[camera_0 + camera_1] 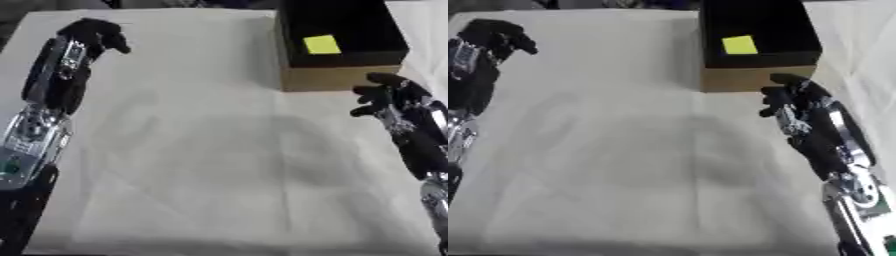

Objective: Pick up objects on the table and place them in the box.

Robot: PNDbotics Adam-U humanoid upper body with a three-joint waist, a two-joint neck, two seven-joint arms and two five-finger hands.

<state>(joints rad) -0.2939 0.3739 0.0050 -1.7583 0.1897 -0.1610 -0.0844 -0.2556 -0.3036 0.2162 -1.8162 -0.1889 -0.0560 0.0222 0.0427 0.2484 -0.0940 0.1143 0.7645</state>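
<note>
A cardboard box (337, 77) with a black inside stands at the far right of the table. A yellow square object (321, 44) lies inside it. My right hand (388, 95) hovers just in front of the box's near right corner, fingers curled, holding nothing. My left hand (98, 35) is raised at the far left of the table, its fingers curled downward and empty. No loose object shows on the cloth.
A white cloth (201, 150) covers the table, with creases across its middle. Both black and silver forearms run along the left and right sides of the view.
</note>
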